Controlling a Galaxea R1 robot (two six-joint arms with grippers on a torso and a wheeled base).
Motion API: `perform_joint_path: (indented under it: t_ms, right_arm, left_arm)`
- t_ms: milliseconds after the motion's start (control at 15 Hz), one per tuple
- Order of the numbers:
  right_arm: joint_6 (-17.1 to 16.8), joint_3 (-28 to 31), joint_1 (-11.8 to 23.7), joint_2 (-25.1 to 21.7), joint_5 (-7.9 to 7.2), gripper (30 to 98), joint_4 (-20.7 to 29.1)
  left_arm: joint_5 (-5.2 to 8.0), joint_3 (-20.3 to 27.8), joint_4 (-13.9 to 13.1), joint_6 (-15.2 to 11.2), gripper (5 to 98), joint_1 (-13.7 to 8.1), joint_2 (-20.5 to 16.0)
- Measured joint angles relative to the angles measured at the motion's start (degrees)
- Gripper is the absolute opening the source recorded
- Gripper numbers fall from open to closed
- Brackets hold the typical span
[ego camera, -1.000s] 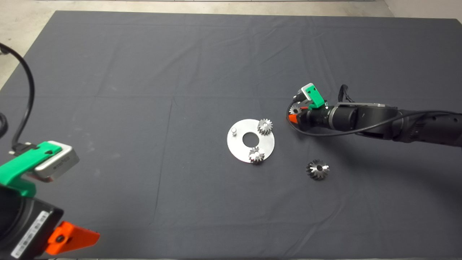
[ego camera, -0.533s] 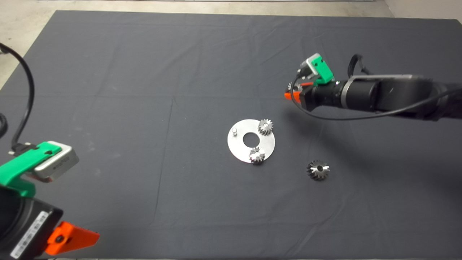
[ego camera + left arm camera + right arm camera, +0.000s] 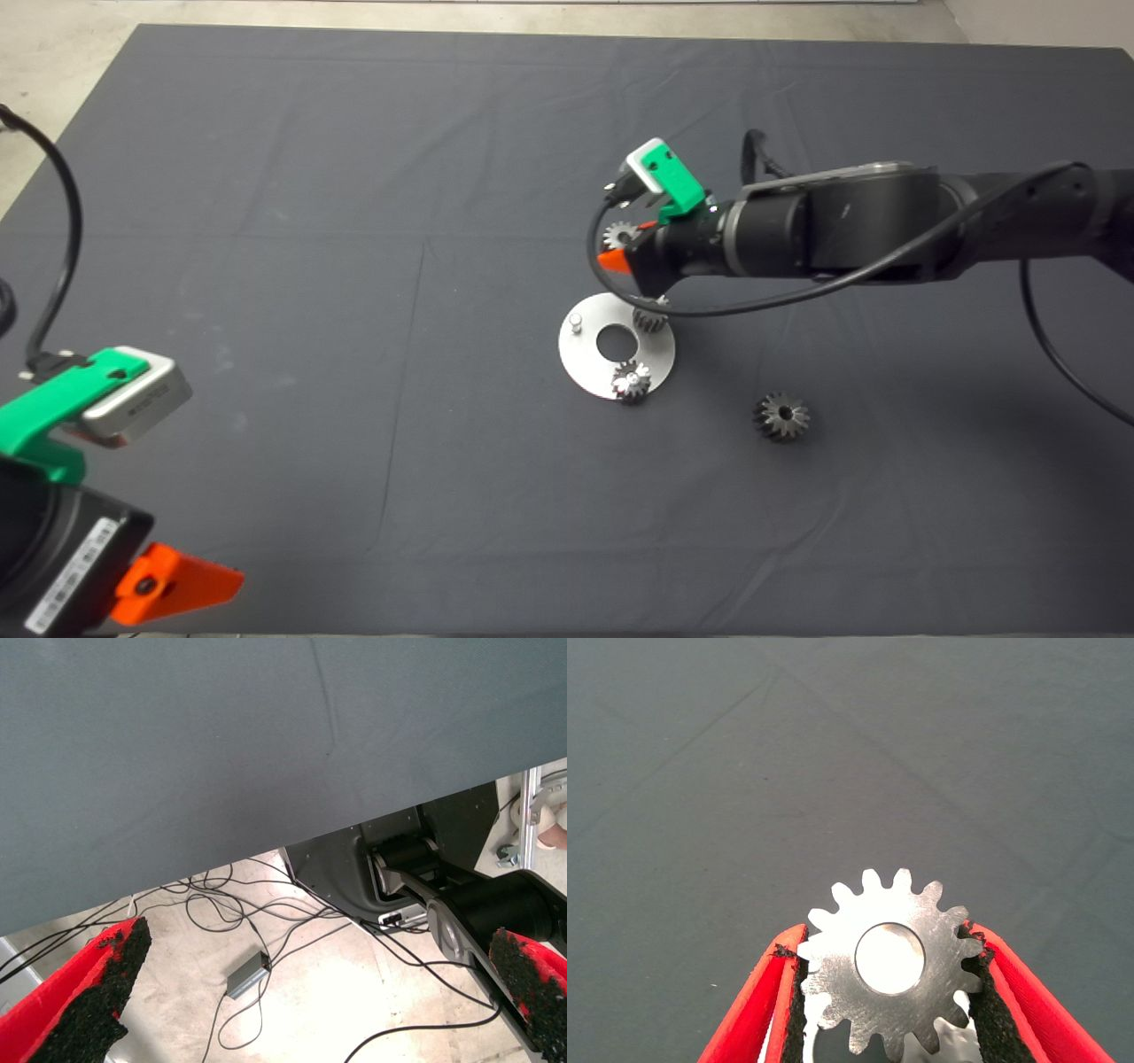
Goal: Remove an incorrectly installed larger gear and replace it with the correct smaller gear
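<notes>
The right gripper carries the small gear above the plate's far edge, jaws clamped across its teeth — hard, slick steel, best pinched there. The big gear lies on the bench, right. Left gripper parked near-left, jaws apart.

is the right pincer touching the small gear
Touching: in the right wrist view both pads of the right pincer press the small gear at its teeth.
</notes>
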Motion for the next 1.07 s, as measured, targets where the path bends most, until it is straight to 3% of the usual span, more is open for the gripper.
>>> perform_joint_path:
  t_ms: [133,400,667,1067]
  right_arm:
    - [0.11,-0.02,-0.02,2.29,-1.45,40.4,0.0]
    - [0.11,-0.08,-0.26,6.76,-1.23,40.4,0.0]
    - [0.0,-1.12,-3.66,7.88,-3.87,40.4,0.0]
    - [-0.37,-2.67,-7.51,8.04,-4.34,40.4,-1.87]
  left_arm:
    - [-0.02,0.0,0.01,0.0,98.2,0.0,0.0]
    - [-0.02,0.0,0.0,0.0,98.2,0.0,-0.11]
    - [0.02,0.0,0.02,-0.02,98.2,0.0,-0.09]
    - [0.04,0.0,0.02,-0.13,98.2,0.0,-0.09]
